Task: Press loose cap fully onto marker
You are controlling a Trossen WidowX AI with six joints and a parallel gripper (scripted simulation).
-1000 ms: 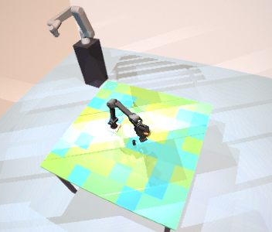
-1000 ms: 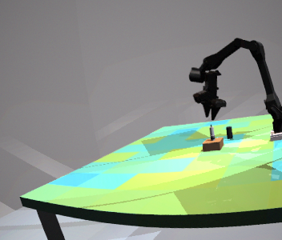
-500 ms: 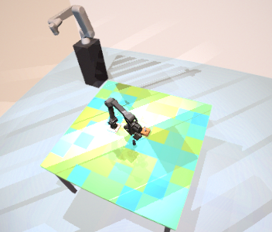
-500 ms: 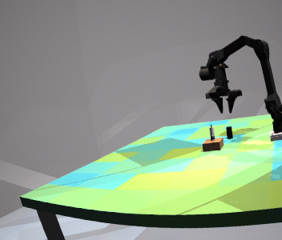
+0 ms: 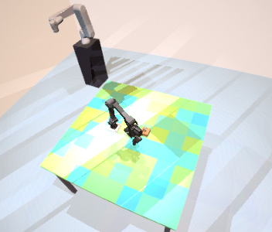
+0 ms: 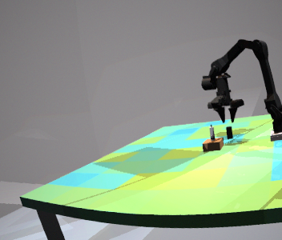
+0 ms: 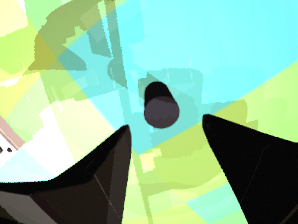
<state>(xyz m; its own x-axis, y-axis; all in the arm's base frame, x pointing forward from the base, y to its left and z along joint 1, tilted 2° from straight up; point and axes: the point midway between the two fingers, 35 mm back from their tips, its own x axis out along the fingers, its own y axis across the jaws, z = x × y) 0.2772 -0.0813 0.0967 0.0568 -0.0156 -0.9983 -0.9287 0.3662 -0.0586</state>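
Observation:
The black cap (image 6: 229, 133) (image 7: 161, 111) stands upright on the table, beside the holder block. My gripper (image 6: 227, 121) (image 7: 166, 125) is open and empty, pointing down above the cap. In the wrist view the cap shows between the fingers and slightly beyond the line of their tips. The marker (image 6: 211, 132) stands upright, without a cap, in the orange-brown holder block (image 6: 213, 145) (image 5: 146, 132). Marker and block are out of the wrist view. In the top view the gripper and arm crowd the cap's spot, so the cap cannot be made out clearly there.
The arm's pale base plate (image 6: 281, 135) (image 7: 9, 137) is on the table (image 5: 167, 209), on the other side of the cap from the block. A second, grey arm (image 5: 83, 19) stands on a black pedestal (image 5: 91, 62) beyond the table. Shadows cross the patchwork top.

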